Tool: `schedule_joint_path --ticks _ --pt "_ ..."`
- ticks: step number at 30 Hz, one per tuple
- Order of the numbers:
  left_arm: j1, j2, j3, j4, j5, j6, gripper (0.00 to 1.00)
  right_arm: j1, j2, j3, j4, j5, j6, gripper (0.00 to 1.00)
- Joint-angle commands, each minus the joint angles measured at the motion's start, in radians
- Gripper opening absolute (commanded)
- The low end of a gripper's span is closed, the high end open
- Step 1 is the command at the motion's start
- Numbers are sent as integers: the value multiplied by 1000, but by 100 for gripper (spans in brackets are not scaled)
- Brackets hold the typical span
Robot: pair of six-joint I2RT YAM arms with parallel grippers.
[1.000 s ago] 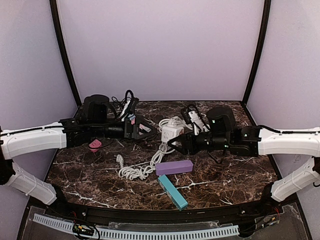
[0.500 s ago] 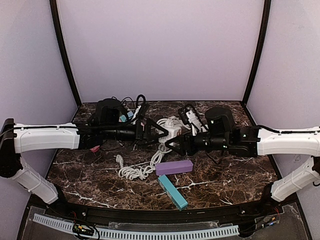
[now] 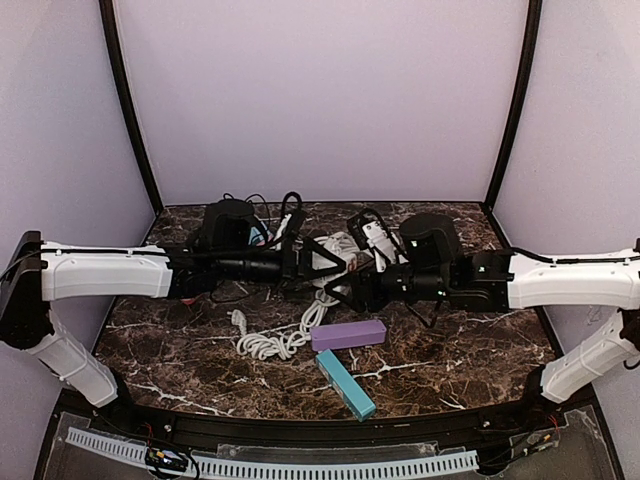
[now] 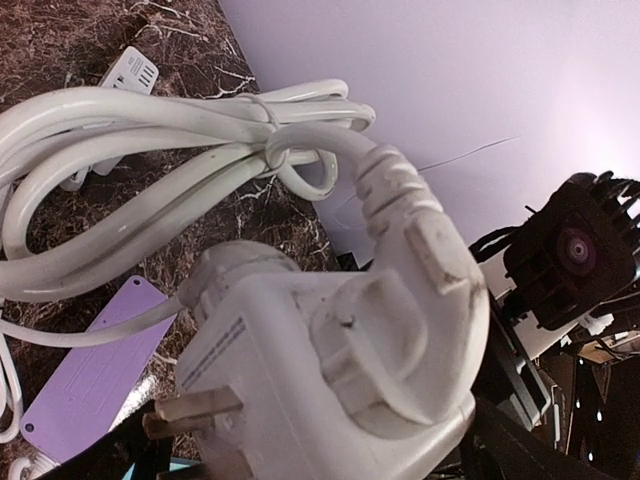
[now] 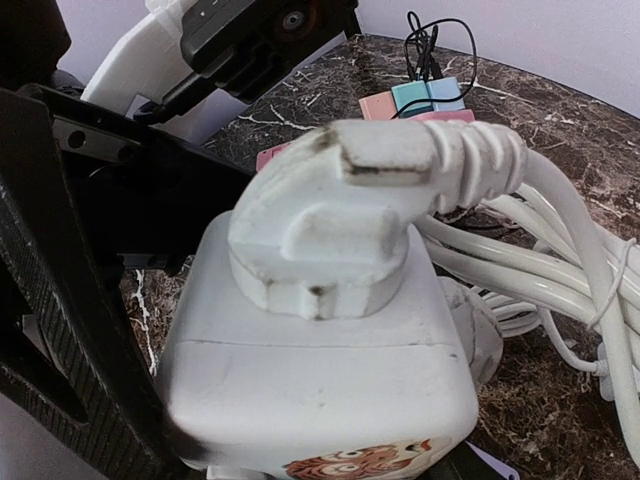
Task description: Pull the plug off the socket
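The socket (image 5: 320,390) is a white cube with a cartoon sticker. A white angled plug (image 5: 335,235) is seated in its top face, and the plug's thick cord runs off to the right. My right gripper (image 5: 300,430) is shut on the cube, with a dark finger (image 5: 70,340) pressed against its left side. In the left wrist view the plug (image 4: 400,330) and the socket (image 4: 265,400) fill the space between the spread fingers of my left gripper (image 4: 320,450), which is open and clear of them. From above, the two grippers (image 3: 322,262) (image 3: 347,285) meet at the table's middle.
A bundled white cord (image 4: 150,150) lies behind the socket. A purple box (image 3: 348,334), a teal box (image 3: 345,383) and a coiled white cable (image 3: 268,343) lie in front. Small coloured blocks with a black wire (image 5: 425,97) sit toward the back.
My left arm has swung right, up to the socket, and its jaws have opened wider. The right gripper, still holding the socket, has shifted slightly left.
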Motion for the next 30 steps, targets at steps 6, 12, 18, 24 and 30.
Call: schedule_joint_path --ticks 6,12,18,24,30 --pt "-8 0 26 23 -27 -23 95 39 24 89 74 50 -61 0" --pt "-8 2 27 12 -46 -31 77 54 23 72 68 74 -60 5" --pt "-7 -19 8 -34 -98 -29 66 58 17 55 59 53 -52 26" --pt "-7 -72 -31 -54 -173 -4 51 57 -21 46 -7 4 -27 67" --pt "2 -123 -52 -118 -227 41 47 58 -108 13 -92 2 2 93"
